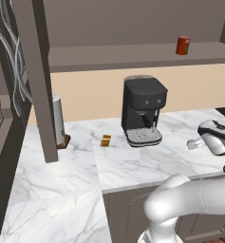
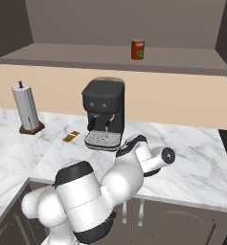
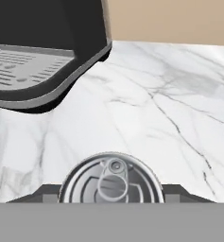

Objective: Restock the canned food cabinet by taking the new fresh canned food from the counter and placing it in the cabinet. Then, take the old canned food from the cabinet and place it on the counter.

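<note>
The new fresh canned food, a red-orange can, stands upright on the shelf of the cabinet. The old canned food, a flat silver tin with a pull tab, sits between my dark fingertips. My gripper is shut on it from both sides. The tin is low over the counter, right of the coffee machine. I cannot tell whether it touches the marble. In the right base view my own arm hides the tin.
A black coffee machine stands close to the left of the tin. A paper towel holder and a small brown packet lie further left. A thick cabinet side panel drops to the counter.
</note>
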{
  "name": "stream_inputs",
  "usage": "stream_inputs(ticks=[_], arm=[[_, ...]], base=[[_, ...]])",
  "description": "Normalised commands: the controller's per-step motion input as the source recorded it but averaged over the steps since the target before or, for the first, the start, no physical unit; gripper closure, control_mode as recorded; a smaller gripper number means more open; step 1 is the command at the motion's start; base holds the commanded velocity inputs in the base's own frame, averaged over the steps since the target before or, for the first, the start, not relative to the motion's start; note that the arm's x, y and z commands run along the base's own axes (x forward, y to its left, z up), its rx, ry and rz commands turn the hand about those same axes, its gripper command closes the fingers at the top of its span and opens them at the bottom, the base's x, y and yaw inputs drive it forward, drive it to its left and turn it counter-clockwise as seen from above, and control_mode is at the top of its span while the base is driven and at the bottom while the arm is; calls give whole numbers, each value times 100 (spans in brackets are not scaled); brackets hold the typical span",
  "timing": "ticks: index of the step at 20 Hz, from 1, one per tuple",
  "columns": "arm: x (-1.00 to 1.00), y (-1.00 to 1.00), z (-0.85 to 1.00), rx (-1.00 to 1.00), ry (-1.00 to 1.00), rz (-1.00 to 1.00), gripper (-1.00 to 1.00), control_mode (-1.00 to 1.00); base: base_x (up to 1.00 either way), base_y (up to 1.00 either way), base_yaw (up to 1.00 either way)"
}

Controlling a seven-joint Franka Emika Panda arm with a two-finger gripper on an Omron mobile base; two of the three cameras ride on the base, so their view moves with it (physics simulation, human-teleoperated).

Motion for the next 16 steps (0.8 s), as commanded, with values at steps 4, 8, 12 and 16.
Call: stream_inputs(ticks=[4,8,12,16], arm=[[36,21,-59,-9,0,0,100,-100],[24,16,-26,-3,0,0,-100,-100],[8,6,1,0,2,-1,-100,-100],[0,0,27,0,8,-6,-100,-100]], base=[[0,0,0],[0,0,0],[0,0,0],[0,0,0]])
